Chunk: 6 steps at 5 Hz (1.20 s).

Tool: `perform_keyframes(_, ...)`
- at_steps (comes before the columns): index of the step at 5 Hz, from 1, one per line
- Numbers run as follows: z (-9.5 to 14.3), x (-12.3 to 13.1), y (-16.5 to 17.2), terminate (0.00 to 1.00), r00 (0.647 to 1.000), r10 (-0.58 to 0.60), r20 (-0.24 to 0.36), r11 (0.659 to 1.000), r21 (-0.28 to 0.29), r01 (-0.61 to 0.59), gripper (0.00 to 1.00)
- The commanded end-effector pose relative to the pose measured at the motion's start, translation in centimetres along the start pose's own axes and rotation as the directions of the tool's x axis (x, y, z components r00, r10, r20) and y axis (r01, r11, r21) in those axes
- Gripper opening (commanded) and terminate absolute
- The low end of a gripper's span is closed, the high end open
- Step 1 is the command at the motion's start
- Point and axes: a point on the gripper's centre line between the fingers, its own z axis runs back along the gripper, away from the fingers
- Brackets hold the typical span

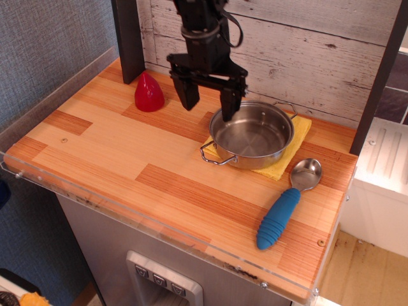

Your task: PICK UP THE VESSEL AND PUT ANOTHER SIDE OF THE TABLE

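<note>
The vessel [252, 134], a shiny steel pan with two wire loop handles, sits on a yellow cloth [296, 143] at the right back of the wooden table [127, 159]. My gripper [209, 105] is open and empty. It hangs just above the table at the pan's back-left rim, its right finger [229, 105] over the rim edge and its left finger [189, 97] outside the pan. I cannot tell whether a finger touches the rim.
A red cone-shaped object [148, 92] stands at the back left by a dark post [127, 38]. A blue-handled metal spoon [285, 207] lies front right of the pan. A clear acrylic rim [159, 229] edges the table. A whitewashed plank wall is behind.
</note>
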Motion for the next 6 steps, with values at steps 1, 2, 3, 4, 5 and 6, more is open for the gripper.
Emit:
perform_keyframes(1, -0.8, 0.84, -1.41, 0.0, 0.998, -0.064, 0.014, 0.997, 0.037, 0.063, 1.0)
perform_keyframes(2, -1.3, 0.75, -1.31, 0.0, 0.998, -0.068, 0.003, 0.997, 0.041, 0.068, 1.0)
perform_keyframes(3, -1.62, 0.67, -1.25, 0.0, 0.997, -0.075, 0.001, 0.996, 0.046, 0.075, 0.0)
perform_keyframes(4, -1.73, 0.54, -1.36, 0.0, 0.997, -0.078, -0.007, 0.996, 0.043, 0.078, 0.0)
perform_keyframes(5, -1.49, 0.45, -1.68, 0.0, 0.997, -0.079, -0.003, 0.996, 0.039, 0.079, 0.0)
perform_keyframes(6, -1.25, 0.45, -2.0, 0.0, 0.997, -0.077, 0.0, 0.997, 0.03, 0.077, 0.0)
